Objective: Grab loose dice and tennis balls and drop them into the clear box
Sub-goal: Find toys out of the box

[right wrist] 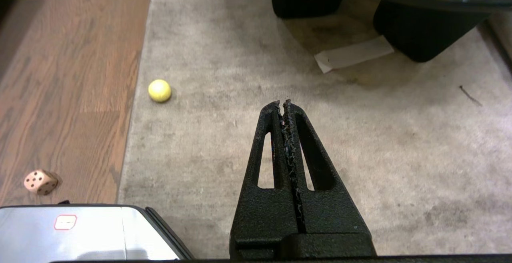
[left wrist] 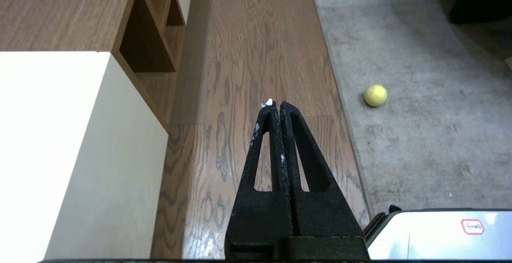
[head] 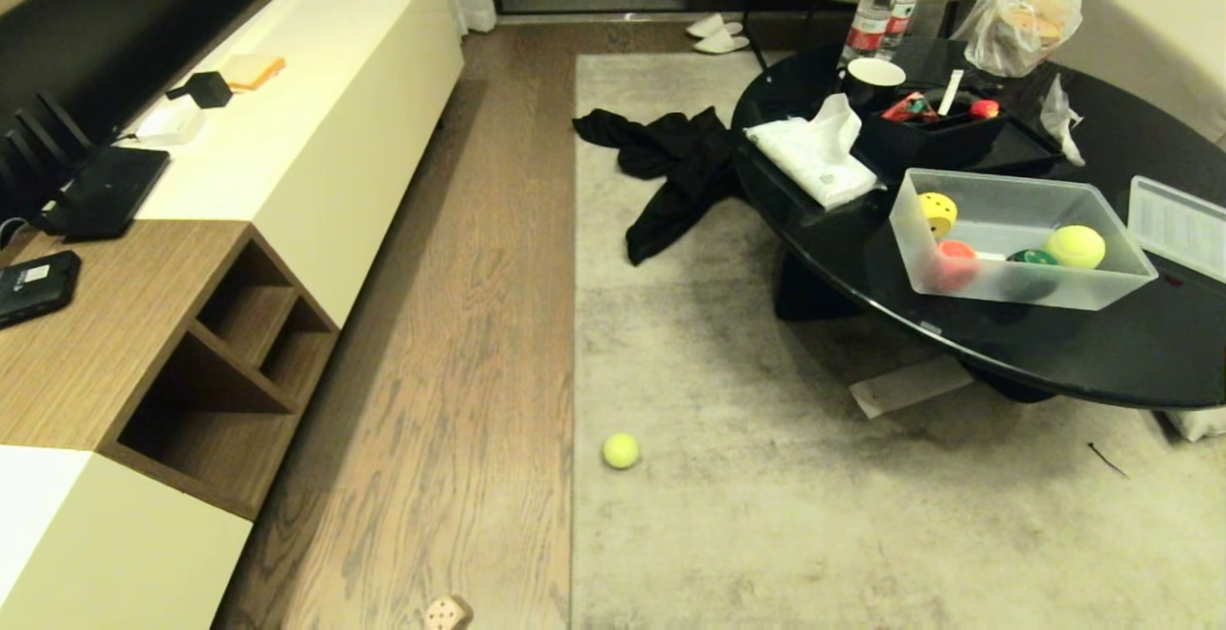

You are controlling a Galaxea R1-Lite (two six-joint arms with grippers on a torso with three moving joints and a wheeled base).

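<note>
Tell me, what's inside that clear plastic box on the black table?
The clear box holds one tennis ball, a yellow spotted piece, a red piece and a dark green one. Its frosted wall blurs their lower parts.

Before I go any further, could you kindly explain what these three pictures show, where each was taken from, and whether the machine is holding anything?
This is a wheeled robot with two arms, each ending in a pincer. The wide picture comes from a camera on its head, looking down into a living room; the arms are out of that view. The other two come from cameras on the wrists, looking along each pincer. The left pincer hangs over the wooden floor beside a cabinet, and the right pincer hangs over the rug; both are shut and hold nothing.

A tennis ball lies on the rug near its edge, and a dice lies on the wooden floor close to the robot. On the black table stands the clear box, its lid off beside it. It already holds another tennis ball and some coloured pieces.
</note>
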